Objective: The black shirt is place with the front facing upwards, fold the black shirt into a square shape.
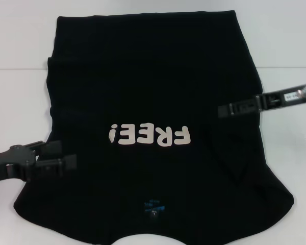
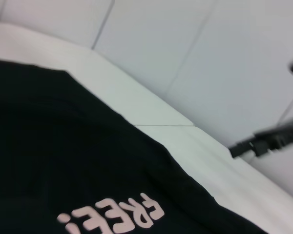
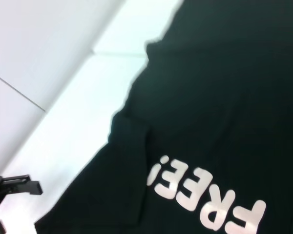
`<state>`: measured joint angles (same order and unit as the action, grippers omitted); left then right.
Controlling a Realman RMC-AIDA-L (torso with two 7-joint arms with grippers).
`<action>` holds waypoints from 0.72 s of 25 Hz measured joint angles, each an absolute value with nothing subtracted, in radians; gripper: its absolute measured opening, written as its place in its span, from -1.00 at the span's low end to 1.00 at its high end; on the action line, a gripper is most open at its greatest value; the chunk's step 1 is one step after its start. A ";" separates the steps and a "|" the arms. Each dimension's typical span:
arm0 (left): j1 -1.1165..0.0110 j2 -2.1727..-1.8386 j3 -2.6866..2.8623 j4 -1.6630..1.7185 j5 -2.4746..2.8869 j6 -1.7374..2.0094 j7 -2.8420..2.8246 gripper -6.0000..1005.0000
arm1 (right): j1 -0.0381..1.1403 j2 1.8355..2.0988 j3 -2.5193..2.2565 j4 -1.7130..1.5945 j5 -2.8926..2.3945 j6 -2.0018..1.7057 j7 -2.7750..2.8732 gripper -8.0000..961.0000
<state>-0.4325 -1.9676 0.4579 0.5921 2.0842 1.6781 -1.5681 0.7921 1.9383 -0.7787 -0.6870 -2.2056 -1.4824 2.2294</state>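
White tabletop (image 1: 20, 41) carries your black shirt (image 1: 153, 76), print up. Left gripper (image 1: 61, 157) open at its left edge; right gripper (image 1: 229, 109) over its right side, state unclear.

Looks like a lab; bare white table (image 1: 20, 46), plain white wall panels (image 2: 195, 44).

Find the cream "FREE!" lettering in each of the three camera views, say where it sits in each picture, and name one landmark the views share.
Head view: the "FREE!" lettering is centred, upside down, on the black shirt.
Left wrist view: the lettering is at the bottom edge, middle.
Right wrist view: the lettering is at the lower right.
Shared landmark: the shirt's edge against the white table.
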 joint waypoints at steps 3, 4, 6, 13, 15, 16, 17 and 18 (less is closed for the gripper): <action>-0.432 -1.950 0.450 0.597 2.090 1.678 -1.698 0.89 | 0.697 1.956 -0.771 -0.684 -2.101 -1.502 2.013 0.36; -0.432 -1.941 0.450 0.601 2.097 1.680 -1.749 0.89 | 0.697 1.956 -0.771 -0.684 -2.101 -1.502 2.013 0.42; -0.433 -1.922 0.449 0.610 2.123 1.681 -1.849 0.89 | 0.649 1.974 -0.770 -0.679 -2.060 -1.517 1.857 0.54; -0.448 -1.889 0.449 0.706 2.249 1.692 -2.186 0.89 | 0.540 2.071 -0.766 -0.673 -2.032 -1.519 1.460 0.58; -0.458 -1.876 0.452 0.756 2.311 1.709 -2.314 0.89 | 0.531 2.087 -0.766 -0.660 -2.033 -1.509 1.391 0.58; -0.463 -1.873 0.454 0.773 2.345 1.709 -2.347 0.89 | 0.530 2.091 -0.766 -0.639 -2.032 -1.505 1.347 0.58; -0.472 -1.869 0.457 0.789 2.396 1.709 -2.382 0.89 | 0.531 2.092 -0.765 -0.617 -2.031 -1.501 1.312 0.58; -0.482 -1.867 0.458 0.797 2.439 1.709 -2.403 0.89 | 0.534 2.091 -0.765 -0.594 -2.030 -1.496 1.285 0.58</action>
